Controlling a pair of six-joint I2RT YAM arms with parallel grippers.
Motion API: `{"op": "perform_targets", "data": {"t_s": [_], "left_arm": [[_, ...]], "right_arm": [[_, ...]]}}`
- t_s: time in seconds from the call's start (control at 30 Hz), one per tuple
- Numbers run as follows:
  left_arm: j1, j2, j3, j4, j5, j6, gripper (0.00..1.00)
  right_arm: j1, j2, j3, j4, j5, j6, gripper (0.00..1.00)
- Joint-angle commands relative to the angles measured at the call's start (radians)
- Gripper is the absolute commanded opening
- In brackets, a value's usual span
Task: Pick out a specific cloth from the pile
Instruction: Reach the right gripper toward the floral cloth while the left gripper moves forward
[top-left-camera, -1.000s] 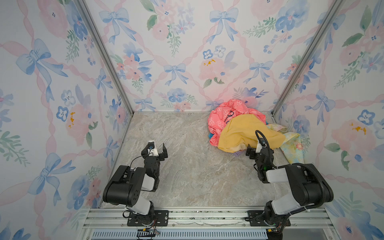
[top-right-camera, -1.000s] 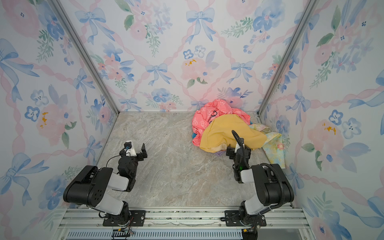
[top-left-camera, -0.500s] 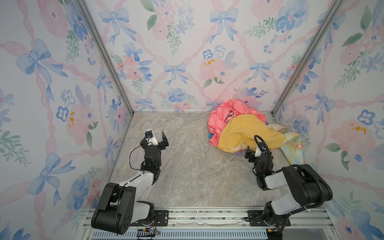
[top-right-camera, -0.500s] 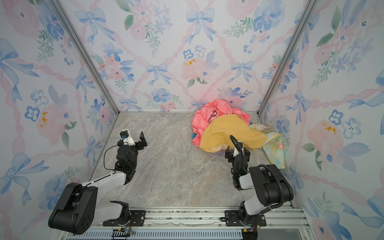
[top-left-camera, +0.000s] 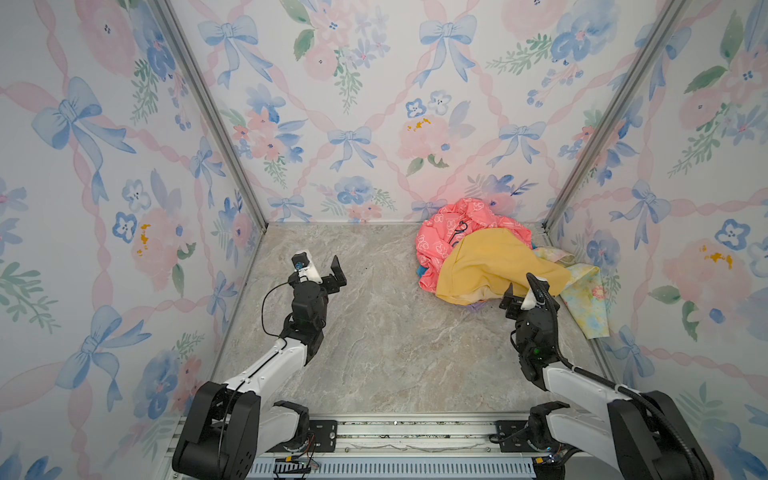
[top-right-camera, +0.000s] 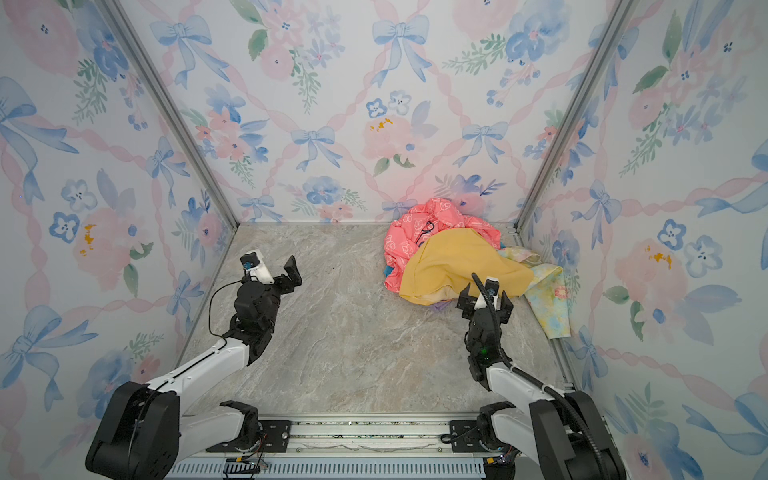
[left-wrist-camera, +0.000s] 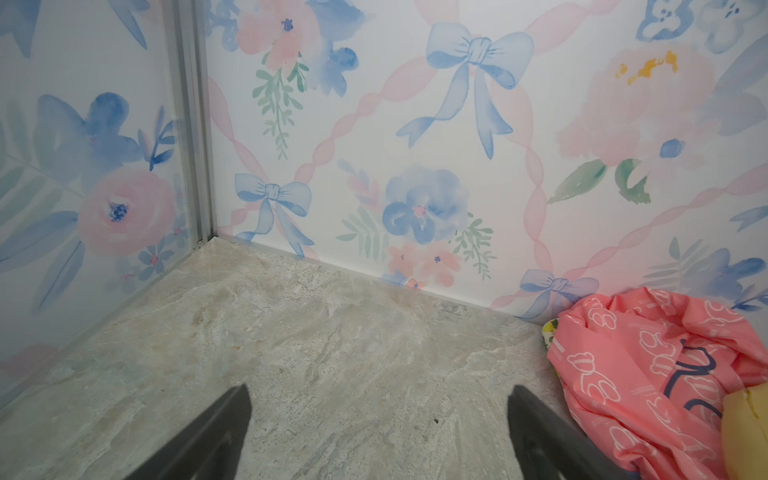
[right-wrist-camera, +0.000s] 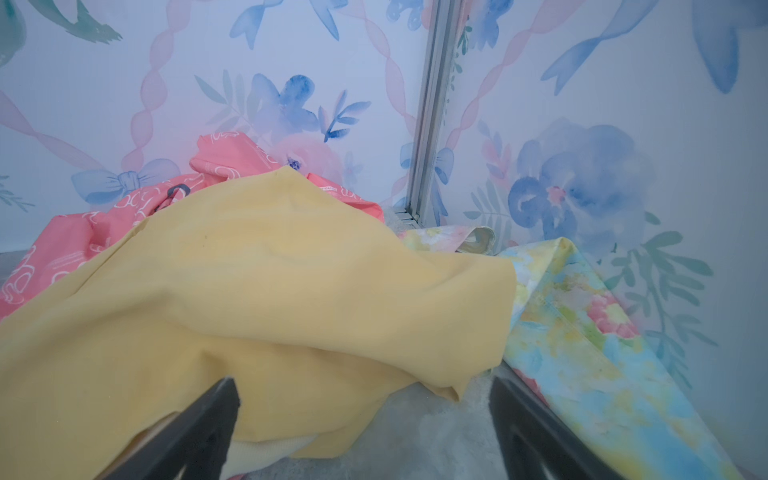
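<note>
Right gripper (right-wrist-camera: 362, 390) spread wide, empty, facing the crumpled pile (right-wrist-camera: 249, 282); thin floral cloth (right-wrist-camera: 590, 345) beside it.

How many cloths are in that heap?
3 clearly: coral-pink cloth at the back, mustard-yellow cloth draped over it, pastel floral cloth by the right wall. A blue bit and a lilac bit underneath suggest more hidden.

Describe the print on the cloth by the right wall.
Pastel yellow, mint and blue cloth with pink flowers; clearest in the right wrist view.
</note>
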Motion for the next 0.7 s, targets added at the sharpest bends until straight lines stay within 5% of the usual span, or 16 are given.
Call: {"op": "perform_targets", "data": {"t_s": [0.0, 0.2, 0.67], "left_arm": [[-0.021, -0.011, 0.029, -0.037, 0.094, -0.069, 0.98], [-0.083, 0.006, 0.052, -0.050, 0.182, -0.097, 0.98], [-0.270, 0.062, 0.094, -0.083, 0.299, -0.074, 0.98]], "right_arm": [[0.023, -0.112, 0.125, -0.462, 0.080, 0.109, 0.97], [0.023, -0.230, 0.258, -0.792, 0.023, 0.267, 0.97], [0.013, -0.163, 0.503, -1.215, -0.190, 0.391, 1.00]]}}
